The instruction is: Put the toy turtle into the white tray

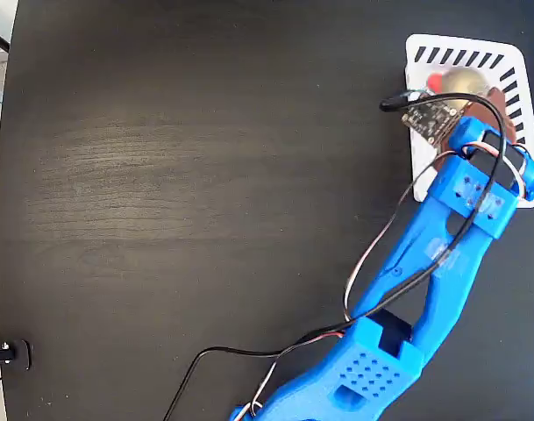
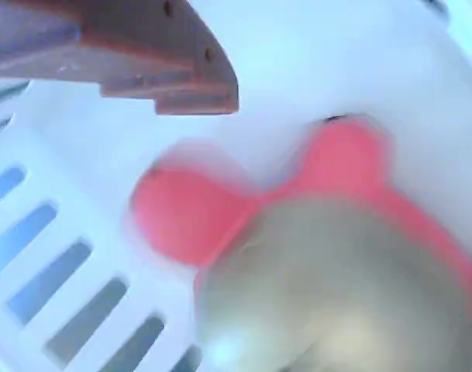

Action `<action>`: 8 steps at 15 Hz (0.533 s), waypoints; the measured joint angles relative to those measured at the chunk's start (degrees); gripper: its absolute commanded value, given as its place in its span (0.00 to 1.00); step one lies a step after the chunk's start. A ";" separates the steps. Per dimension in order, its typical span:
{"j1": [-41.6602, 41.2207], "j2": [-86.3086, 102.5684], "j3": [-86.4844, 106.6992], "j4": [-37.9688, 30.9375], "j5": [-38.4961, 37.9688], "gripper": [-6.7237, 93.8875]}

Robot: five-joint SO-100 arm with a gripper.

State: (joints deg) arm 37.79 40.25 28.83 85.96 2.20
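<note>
Since the turtle [image 1: 453,82] sits over the tray [image 1: 512,61] near its slotted edge, I'd call the task nearly done. Wrist view is blurred; one brown finger [image 2: 142,62] shows clear of the turtle [image 2: 298,256], so I can't tell if my tool [image 1: 459,110] grips or is spread. Left: confirm release, retract over the table [image 1: 205,175].

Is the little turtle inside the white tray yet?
Inside. The fixed view shows the toy turtle within the white tray rim; the wrist view shows it on white floor beside the slots.
</note>
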 measured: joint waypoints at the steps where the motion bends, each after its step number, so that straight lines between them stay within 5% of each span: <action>1: 0.00 0.00 0.09 0.00 -0.09 0.66; 3: 0.09 0.09 0.53 0.00 0.35 0.60; 6: -0.53 3.69 1.67 0.00 0.53 0.30; 8: -2.37 10.81 5.54 -0.26 1.05 0.19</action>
State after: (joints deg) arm 35.42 51.06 34.37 85.69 3.25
